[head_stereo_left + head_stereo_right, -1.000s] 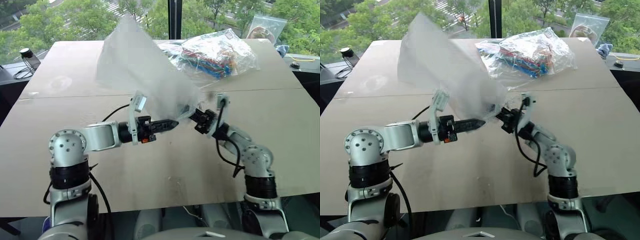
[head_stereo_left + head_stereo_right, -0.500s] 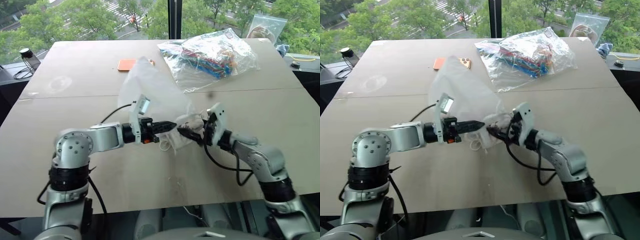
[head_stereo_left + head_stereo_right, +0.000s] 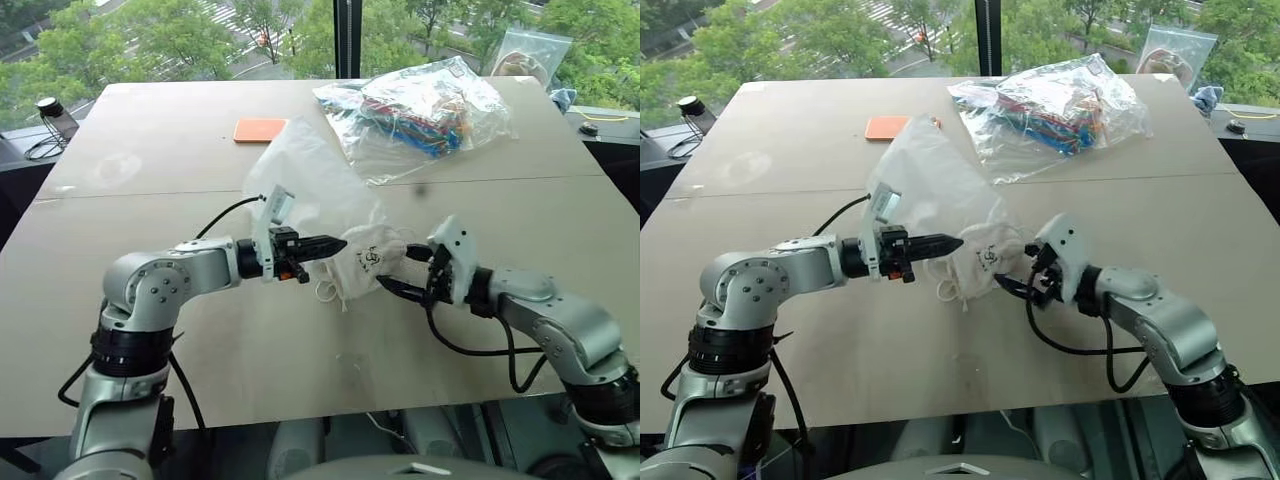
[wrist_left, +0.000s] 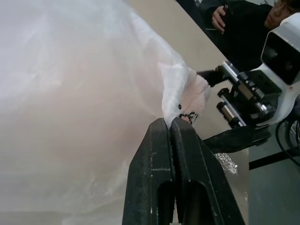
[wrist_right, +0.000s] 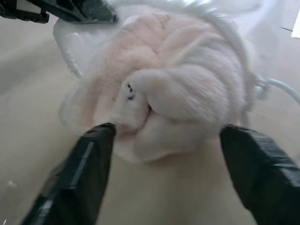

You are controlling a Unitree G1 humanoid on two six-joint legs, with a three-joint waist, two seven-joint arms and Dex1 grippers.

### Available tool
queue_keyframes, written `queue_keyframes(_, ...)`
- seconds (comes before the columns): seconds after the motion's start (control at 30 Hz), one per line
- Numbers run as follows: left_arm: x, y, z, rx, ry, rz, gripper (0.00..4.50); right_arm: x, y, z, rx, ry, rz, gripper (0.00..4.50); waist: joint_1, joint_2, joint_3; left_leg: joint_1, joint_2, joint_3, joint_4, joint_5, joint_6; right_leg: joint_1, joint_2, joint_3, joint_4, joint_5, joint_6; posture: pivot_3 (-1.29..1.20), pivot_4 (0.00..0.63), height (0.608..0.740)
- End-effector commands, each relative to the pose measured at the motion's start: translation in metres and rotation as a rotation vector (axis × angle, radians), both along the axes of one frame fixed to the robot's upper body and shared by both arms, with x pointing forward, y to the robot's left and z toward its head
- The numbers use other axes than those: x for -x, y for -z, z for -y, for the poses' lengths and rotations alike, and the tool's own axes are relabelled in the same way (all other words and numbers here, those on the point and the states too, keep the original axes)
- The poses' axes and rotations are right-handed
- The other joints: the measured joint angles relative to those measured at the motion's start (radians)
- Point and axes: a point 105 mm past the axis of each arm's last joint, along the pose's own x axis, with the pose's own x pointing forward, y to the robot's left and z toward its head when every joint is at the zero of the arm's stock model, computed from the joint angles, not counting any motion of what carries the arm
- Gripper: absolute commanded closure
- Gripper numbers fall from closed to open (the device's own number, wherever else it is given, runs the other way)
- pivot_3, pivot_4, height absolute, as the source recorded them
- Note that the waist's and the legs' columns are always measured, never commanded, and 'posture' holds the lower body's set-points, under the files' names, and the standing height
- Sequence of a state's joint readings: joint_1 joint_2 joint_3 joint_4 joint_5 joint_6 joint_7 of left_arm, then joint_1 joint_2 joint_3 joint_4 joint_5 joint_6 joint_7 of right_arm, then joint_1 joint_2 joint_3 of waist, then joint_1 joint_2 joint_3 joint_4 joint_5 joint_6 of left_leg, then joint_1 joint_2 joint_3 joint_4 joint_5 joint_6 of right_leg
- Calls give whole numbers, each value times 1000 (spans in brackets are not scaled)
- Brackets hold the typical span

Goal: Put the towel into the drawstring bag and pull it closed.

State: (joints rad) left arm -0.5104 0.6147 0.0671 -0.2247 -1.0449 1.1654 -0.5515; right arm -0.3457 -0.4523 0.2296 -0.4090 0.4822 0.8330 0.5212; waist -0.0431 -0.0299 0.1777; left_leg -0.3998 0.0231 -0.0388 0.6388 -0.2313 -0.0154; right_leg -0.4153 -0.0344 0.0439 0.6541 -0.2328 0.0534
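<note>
The drawstring bag (image 3: 310, 185), thin and semi-sheer, slopes from the table's middle down to its mouth. My left gripper (image 3: 338, 243) is shut on the mouth's edge (image 4: 166, 119). The towel (image 3: 370, 258), a cream crinkly bundle with a small dark mark, sits at the mouth; how far inside it lies I cannot tell. A white cord loop (image 3: 326, 292) hangs below. My right gripper (image 3: 402, 270) stands open just right of the towel (image 5: 178, 89). Its fingers (image 5: 89, 164) are spread to either side, one tip touching the cloth.
A clear plastic bag of colourful items (image 3: 420, 105) lies at the back right, with an orange flat object (image 3: 260, 130) behind the drawstring bag. Another plastic bag (image 3: 530, 50) stands at the far right edge. A person (image 4: 243, 18) sits beyond the table.
The bag was held high and has come down onto the table. My right gripper let go of it, opened, and sank back to the right. The towel now shows at the mouth.
</note>
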Motion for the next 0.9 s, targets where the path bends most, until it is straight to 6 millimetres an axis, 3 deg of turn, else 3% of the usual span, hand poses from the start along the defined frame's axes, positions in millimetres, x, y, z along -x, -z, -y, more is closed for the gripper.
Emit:
queue_keyframes(0.03, 3, -8, 5, 12, 29, 23, 4500, -14, -10, -17, -72, 8, 38, 2738, 1, 1, 0, 0, 0, 0, 0, 0, 0, 0, 0, 0, 0, 0, 0, 0, 150, 734)
queue_keyframes(0.13, 6, -6, 7, 10, 39, 12, 4500, -22, -22, -28, -186, 5, 43, 4169, 2, 0, 1, 0, 0, 0, 0, 0, 0, 0, 0, 0, 0, 2, -3, 0, 150, 734)
queue_keyframes(0.17, 8, -5, 8, 9, 42, 6, 4500, -25, -31, -33, -251, -3, 39, 4349, 2, 0, 0, -1, 0, 0, 0, 0, 0, 0, 0, 0, 0, 2, -3, 0, 150, 734)
queue_keyframes(0.27, 11, -3, 9, 14, 45, -4, 4500, -33, -45, -41, -373, -6, 26, 4349, 2, 0, 0, -1, 0, 0, 0, 0, 0, 0, 0, 0, 0, 2, -3, 0, 150, 734)
queue_keyframes(0.37, 13, -2, 12, 28, 47, -12, 4500, -42, -41, -56, -415, -2, 1, 4349, 3, 0, 0, -1, 0, -1, 0, 0, 0, 0, 0, -1, 1, 2, -3, 0, 150, 734)
queue_keyframes(0.47, 11, -4, 12, 43, 30, -3, 4500, -38, -33, -65, -423, -29, -14, 4349, 2, 1, 1, 0, 0, -1, 0, 0, 0, 0, 0, -1, 1, 2, -3, 0, 150, 734)
queue_keyframes(0.63, 4, -10, 7, 73, -12, 8, 4500, -19, -41, -49, -527, -99, -31, 4349, 5, 1, 1, -1, 0, -1, 0, 0, 0, 0, -1, -1, 1, 2, -3, 0, 150, 734)
queue_keyframes(0.73, 9, -13, 12, 91, 22, 0, 4500, -13, -44, -49, -554, -136, -40, 4349, 4, 1, 1, -1, 0, 0, 0, 0, 0, 0, -1, -1, 1, 2, -3, 0, 150, 734)
queue_keyframes(0.9, 23, -14, 30, 116, 111, -21, 4500, -20, -38, -80, -594, -194, -51, 4349, -5, 1, 1, 2, 0, -1, 0, 0, 0, 0, 1, 0, 4, 2, -3, 0, 150, 734)
